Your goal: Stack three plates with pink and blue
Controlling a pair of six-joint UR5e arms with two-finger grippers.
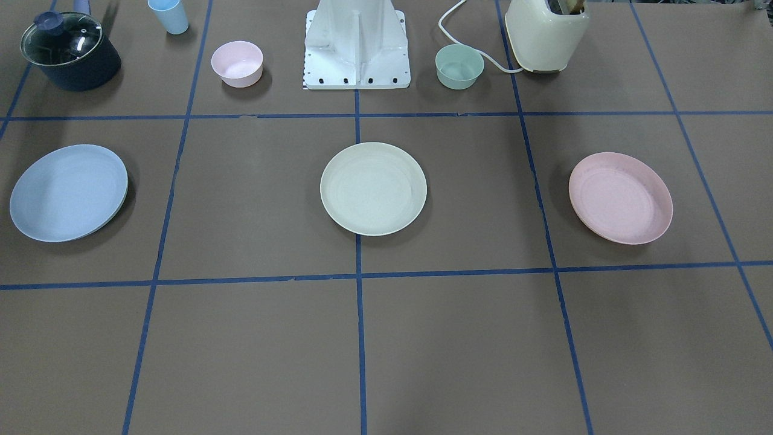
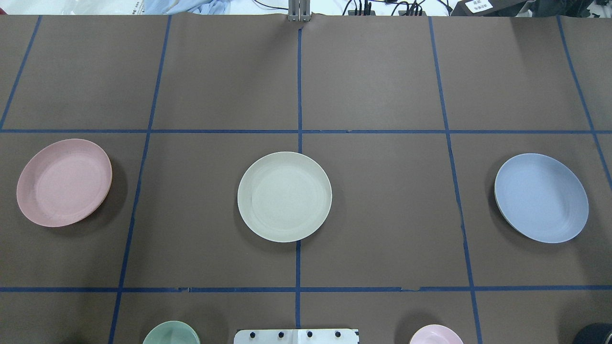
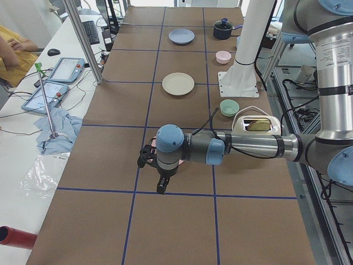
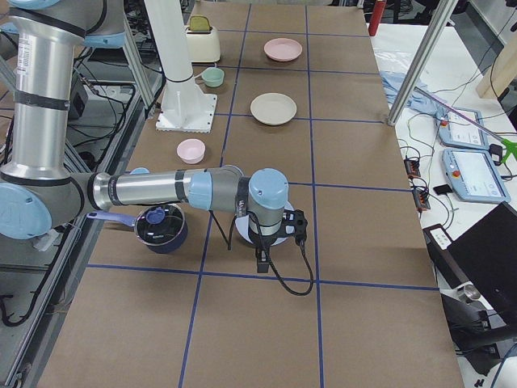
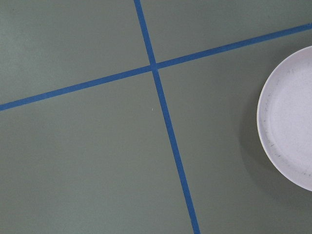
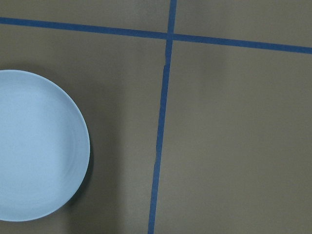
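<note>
Cream plate [image 1: 373, 188] lies between pink plate [image 1: 621, 198] and blue plate [image 1: 68, 192], well apart; left hand [image 3: 160, 189] and right hand [image 4: 262, 265]: grip state cannot be told.

We see the left arm [image 3: 253, 146] stretched out level, its forearm horizontal and its wrist bent so that the left gripper [image 3: 161, 189] points straight down. The right arm [image 4: 153, 190] takes the same pose, with the right gripper [image 4: 262, 263] also pointing down. From these side views we cannot tell whether either gripper is parted or closed.

Pink plate [image 5: 288, 122] partly off-frame.
</note>
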